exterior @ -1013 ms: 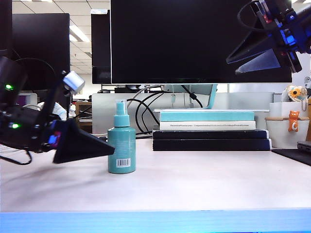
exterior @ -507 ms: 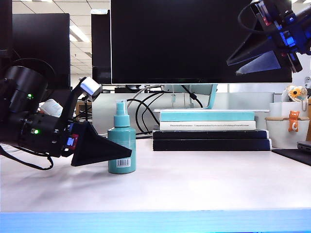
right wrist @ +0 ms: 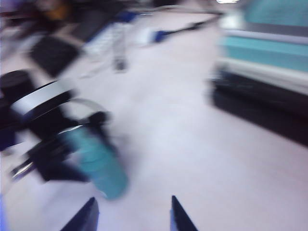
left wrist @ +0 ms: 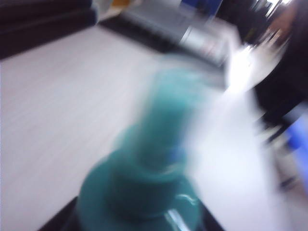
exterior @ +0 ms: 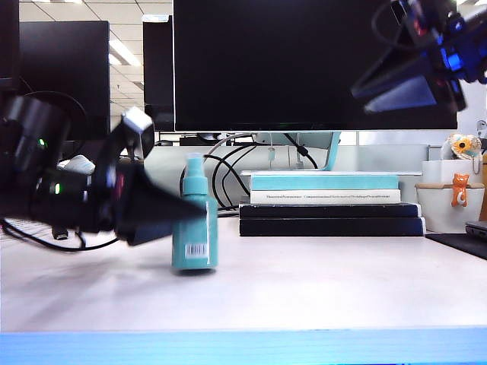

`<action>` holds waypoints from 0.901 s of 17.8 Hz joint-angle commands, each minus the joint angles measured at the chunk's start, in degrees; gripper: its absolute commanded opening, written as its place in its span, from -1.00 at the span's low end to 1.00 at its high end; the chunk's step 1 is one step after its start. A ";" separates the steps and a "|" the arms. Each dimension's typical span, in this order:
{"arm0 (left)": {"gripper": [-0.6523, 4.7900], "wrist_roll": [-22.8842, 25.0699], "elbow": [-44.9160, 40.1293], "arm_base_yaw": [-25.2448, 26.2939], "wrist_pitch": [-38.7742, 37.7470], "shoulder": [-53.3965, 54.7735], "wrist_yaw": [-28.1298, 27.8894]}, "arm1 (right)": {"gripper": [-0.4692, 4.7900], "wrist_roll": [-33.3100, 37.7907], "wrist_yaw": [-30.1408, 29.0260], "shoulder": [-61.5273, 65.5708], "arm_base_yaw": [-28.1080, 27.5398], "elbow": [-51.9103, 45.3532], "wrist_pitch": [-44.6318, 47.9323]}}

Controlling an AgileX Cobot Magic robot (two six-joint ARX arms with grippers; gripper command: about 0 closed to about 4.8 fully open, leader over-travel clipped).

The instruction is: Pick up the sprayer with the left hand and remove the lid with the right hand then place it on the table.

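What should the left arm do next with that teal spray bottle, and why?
Probably keep the jaws of the left gripper closed on the sprayer while lifting. They sit at the bottle's body, the bottle is just off the table, and the right gripper hangs open high up, waiting.

sprayer (exterior: 195,236): teal, with a white barcode label low on its body
worktop (exterior: 319,289): pale whitish-pink, light blue front edge
left pincer (exterior: 171,217): black, grey-white camera block, green lights on the arm
right pincer (exterior: 403,80): black, blue glow on the wrist
books (exterior: 327,201): teal on top, then white, then two black
monitor (exterior: 304,61): black
cat figure (exterior: 459,190): orange
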 commanded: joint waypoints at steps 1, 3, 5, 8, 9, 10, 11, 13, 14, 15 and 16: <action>0.34 -20.70 1.68 -0.11 9.57 -0.26 7.74 | -0.09 0.15 -7.41 -0.13 0.17 0.13 0.70; 0.34 -25.57 2.47 -0.61 15.67 -0.33 10.60 | -0.09 0.09 -9.55 -0.13 0.15 0.13 0.61; 0.35 -21.29 2.47 -0.79 16.70 -0.33 9.49 | -0.08 -0.09 -8.94 -0.13 0.15 0.13 0.55; 1.00 -1.88 2.45 0.02 9.77 -0.31 4.33 | -0.08 0.07 -9.53 -0.15 0.15 0.13 -1.27; 1.00 2.36 2.45 0.02 6.80 -0.31 3.76 | -0.08 0.04 -10.14 -0.13 0.15 0.09 -1.64; 1.00 6.97 2.45 -0.02 2.69 -0.31 2.75 | -0.08 0.04 -10.10 -0.13 0.15 0.00 -1.66; 1.00 10.95 2.45 -0.09 -1.66 -0.31 2.36 | -0.08 0.04 -10.01 -0.13 0.15 0.00 -1.64; 1.00 24.57 2.43 -2.71 -16.55 -0.31 1.11 | -0.08 -0.44 -9.79 -0.13 0.13 0.00 -1.57; 1.00 25.97 2.43 -3.91 -16.83 -0.31 -0.31 | -0.09 -0.59 -9.64 -0.13 0.13 0.00 -1.55; 1.00 27.69 2.43 -6.71 -17.16 -0.28 -5.22 | -0.09 -0.59 -8.00 -0.13 0.11 0.00 -1.53; 1.00 28.74 2.43 -7.82 -17.75 -0.22 -7.91 | -0.09 -0.59 -6.99 -0.13 0.09 0.00 -1.55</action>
